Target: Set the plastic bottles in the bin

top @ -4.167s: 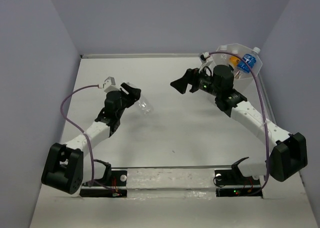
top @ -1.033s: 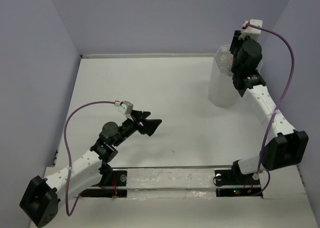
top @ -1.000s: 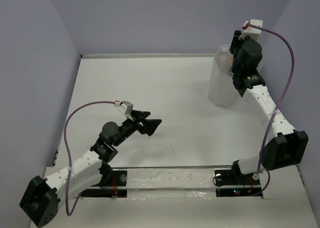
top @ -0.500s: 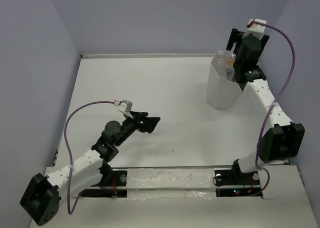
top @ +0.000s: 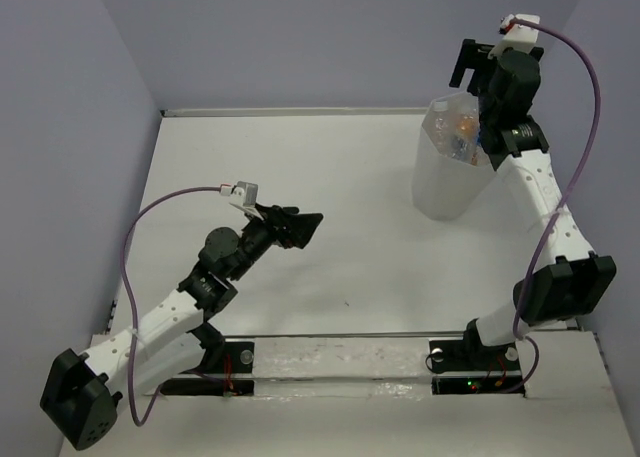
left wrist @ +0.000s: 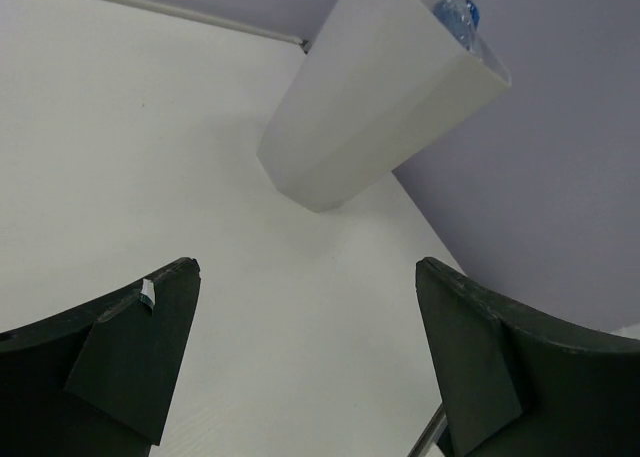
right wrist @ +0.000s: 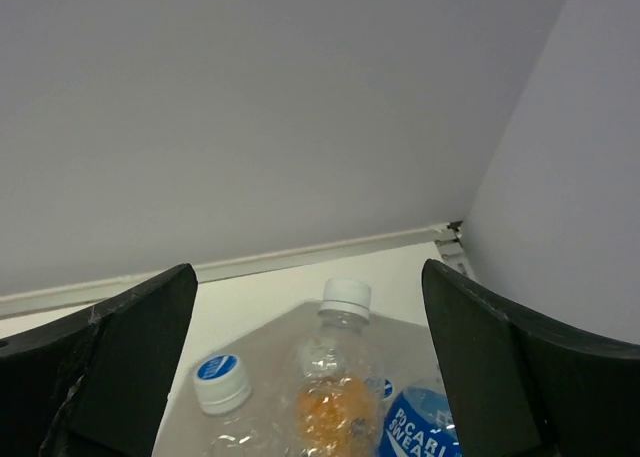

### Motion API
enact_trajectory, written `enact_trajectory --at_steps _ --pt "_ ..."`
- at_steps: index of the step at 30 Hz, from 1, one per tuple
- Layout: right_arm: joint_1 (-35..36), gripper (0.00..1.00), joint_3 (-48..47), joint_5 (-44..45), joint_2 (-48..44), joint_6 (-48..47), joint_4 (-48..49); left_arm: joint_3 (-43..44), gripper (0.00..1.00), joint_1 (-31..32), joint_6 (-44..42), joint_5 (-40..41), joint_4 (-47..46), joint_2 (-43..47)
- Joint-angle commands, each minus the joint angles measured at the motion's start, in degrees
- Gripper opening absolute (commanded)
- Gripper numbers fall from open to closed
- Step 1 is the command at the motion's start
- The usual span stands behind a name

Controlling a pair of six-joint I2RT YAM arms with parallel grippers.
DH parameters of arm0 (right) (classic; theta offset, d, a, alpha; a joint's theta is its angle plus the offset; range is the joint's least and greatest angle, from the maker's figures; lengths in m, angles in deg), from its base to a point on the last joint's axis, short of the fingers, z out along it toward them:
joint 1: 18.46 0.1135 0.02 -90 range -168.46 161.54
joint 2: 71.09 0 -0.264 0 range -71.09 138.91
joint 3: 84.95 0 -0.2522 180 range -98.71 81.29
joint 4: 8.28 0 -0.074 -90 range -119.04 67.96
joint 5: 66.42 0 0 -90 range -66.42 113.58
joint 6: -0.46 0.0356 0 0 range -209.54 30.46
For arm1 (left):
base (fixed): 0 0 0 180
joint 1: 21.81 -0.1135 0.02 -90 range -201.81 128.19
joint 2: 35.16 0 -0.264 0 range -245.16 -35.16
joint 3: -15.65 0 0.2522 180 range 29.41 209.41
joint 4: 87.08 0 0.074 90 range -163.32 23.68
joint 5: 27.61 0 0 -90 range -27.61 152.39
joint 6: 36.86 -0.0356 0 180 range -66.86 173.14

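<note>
The tall white translucent bin (top: pixel 447 177) stands at the table's far right and also shows in the left wrist view (left wrist: pixel 370 107). Several plastic bottles (top: pixel 455 129) are piled to its rim. In the right wrist view a clear white-capped bottle (right wrist: pixel 345 352) with orange behind it lies uppermost. Beside it are a blue-capped bottle (right wrist: pixel 222 380) and a blue-labelled bottle (right wrist: pixel 425 429), whose blue label also pokes out in the left wrist view (left wrist: pixel 458 9). My right gripper (top: pixel 476 67) (right wrist: pixel 310 362) hangs open just above them, holding nothing. My left gripper (top: pixel 298 227) (left wrist: pixel 310 377) is open and empty over bare table at centre left.
Purple-grey walls (top: pixel 330 37) close in the table at the back and both sides, and the bin stands close to the right wall. A metal strip (top: pixel 290 110) runs along the table's far edge. The right arm's cable (top: pixel 590 127) loops near the right wall.
My right gripper has opened over the bin and lifted up and back from its mouth, uncovering the bottles. The left arm has swung slightly, its gripper still open.
</note>
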Motion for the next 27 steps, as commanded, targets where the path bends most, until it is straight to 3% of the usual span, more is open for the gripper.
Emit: enact_trajectory --at_steps 1,8,11,12,13,14,15,21,23,24,27 --pt "-0.2 1.0 -2.4 -8.4 -6.4 5.5 -3.0 5.2 0.99 0.3 0.7 1.7 -0.4 -0.8" --pt "-0.2 0.98 11.4 -25.7 -21.9 17.8 2.4 10.9 0.99 0.3 1.2 3.0 2.9 0.2" --pt "-0.2 0.81 20.3 -32.8 -30.4 24.7 7.2 14.5 0.99 0.3 0.5 3.0 6.1 2.2" --pt "-0.2 0.44 22.7 -35.0 -32.6 27.9 8.3 15.6 0.99 0.3 0.4 3.1 7.4 2.7" --pt "-0.2 0.22 24.8 -36.8 -36.8 29.8 9.1 16.8 0.99 0.3 0.2 3.1 10.3 4.1" --pt "-0.2 0.05 29.1 -41.2 -38.7 31.3 11.7 19.5 0.99 0.3 -0.6 3.1 11.8 4.8" --pt "-0.2 0.0 31.3 -43.8 -40.8 33.9 13.1 20.7 0.99 0.3 -1.1 5.3 14.8 6.2" --pt "-0.2 0.02 39.6 -52.7 -55.1 36.4 15.4 29.2 0.99 0.2 -6.1 8.4 24.8 11.9" --pt "-0.2 0.36 42.3 -53.0 -58.5 36.5 15.2 29.6 0.99 0.3 -8.1 9.3 26.2 14.8" --pt "-0.2 0.62 43.1 -52.7 -61.8 36.4 15.0 29.4 0.99 0.2 -9.3 10.0 26.3 16.8" --pt "-0.2 0.9 45.4 -49.8 -65.6 35.7 13.4 27.8 0.99 0.2 -10.3 11.1 26.2 19.0"
